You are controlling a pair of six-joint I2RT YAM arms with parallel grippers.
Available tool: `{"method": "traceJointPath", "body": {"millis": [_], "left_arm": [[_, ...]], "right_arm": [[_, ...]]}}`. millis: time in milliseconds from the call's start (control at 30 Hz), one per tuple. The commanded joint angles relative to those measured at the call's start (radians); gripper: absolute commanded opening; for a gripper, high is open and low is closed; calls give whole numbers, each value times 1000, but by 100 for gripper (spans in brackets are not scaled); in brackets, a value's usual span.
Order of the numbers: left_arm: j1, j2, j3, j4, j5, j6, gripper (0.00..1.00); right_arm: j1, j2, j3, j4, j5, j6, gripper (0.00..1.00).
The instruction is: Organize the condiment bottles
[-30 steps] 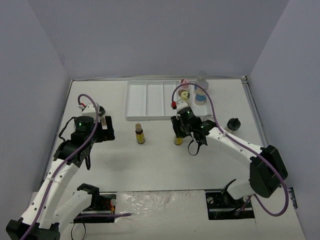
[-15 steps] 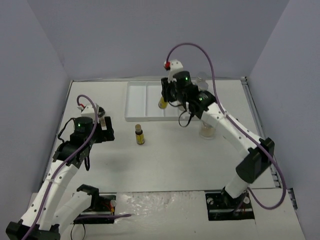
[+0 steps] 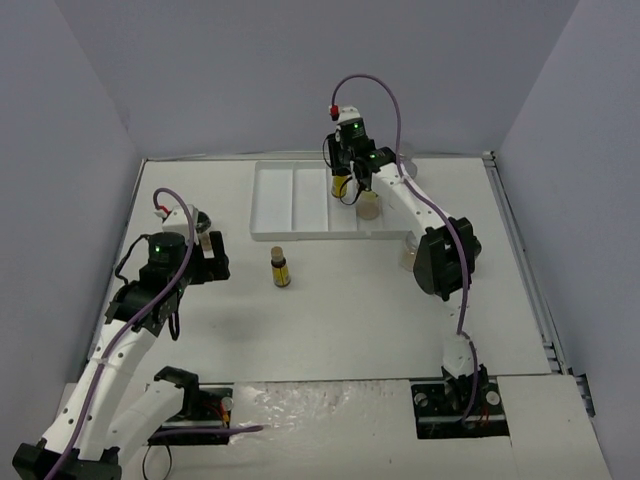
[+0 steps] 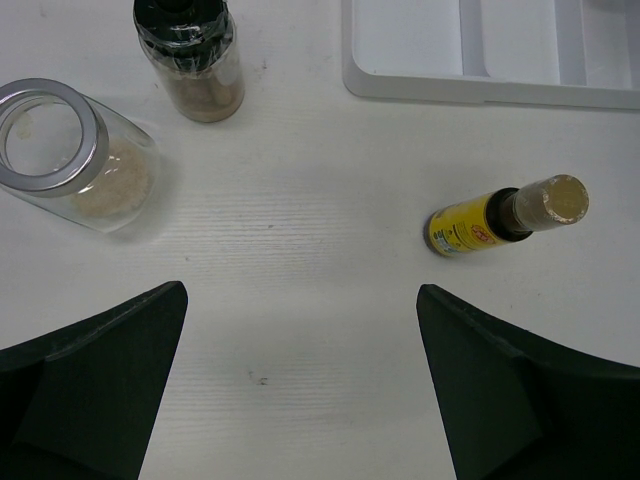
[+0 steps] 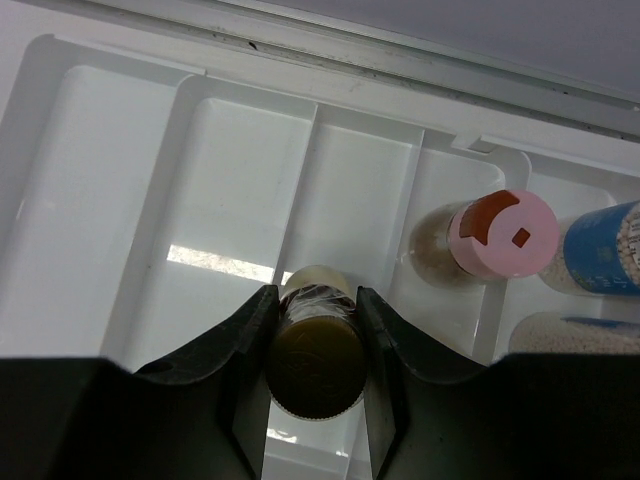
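Observation:
My right gripper [image 5: 315, 335] is shut on an amber condiment bottle [image 5: 315, 350], which I see from its cap end. It hangs over the middle compartments of the white divided tray [image 5: 100, 200]; from above the held bottle [image 3: 341, 186] shows at the tray's right part. A pink-capped bottle [image 5: 500, 235] and a blue-labelled one [image 5: 600, 250] stand in the tray's right end. My left gripper [image 4: 300, 300] is open above bare table. Ahead of it stand an amber bottle with a tan cap [image 4: 505, 215], a black-capped jar [image 4: 190, 55] and a clear jar of tan powder [image 4: 70, 155].
Another clear jar [image 3: 412, 255] stands on the table, partly behind the right arm. The free amber bottle [image 3: 279, 268] is just in front of the tray [image 3: 290, 195]. Grey walls close in the table on three sides.
The right arm has lifted its amber bottle off the table and carried it back over the tray. The left arm has not moved.

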Motion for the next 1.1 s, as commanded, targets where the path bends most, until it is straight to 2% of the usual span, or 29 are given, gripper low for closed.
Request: {"method": "traceJointPath", "body": {"millis": [0,367,467,667,733,800,933,1067], "left_arm": [[7,-9,22,53,6,-12,97],[7,-12,20,51,8,-12,97],[7,-10,20,50,8,-12,97],[7,-8,22,48,8,-12,97],[7,-9,22,48,7,-12,97],[7,-9,22,48,6,-12,97],[7,-10,22,48,2,-11,97],[7,-13,22,47,-4,-10,97]], "right_arm": [[-7,8,113,97,39,-38,0],[-25,133,149,146,38,-68,0],[-29,141,149,144,26,-66,18],[-35,118,138,145,11,-64,66],[-35,103,137,144,12,-68,77],[-36,83,132,144,7,-72,83],[-35,12,95,144,-34,-69,86],[-19,-142,-18,145,-83,-79,88]]}}
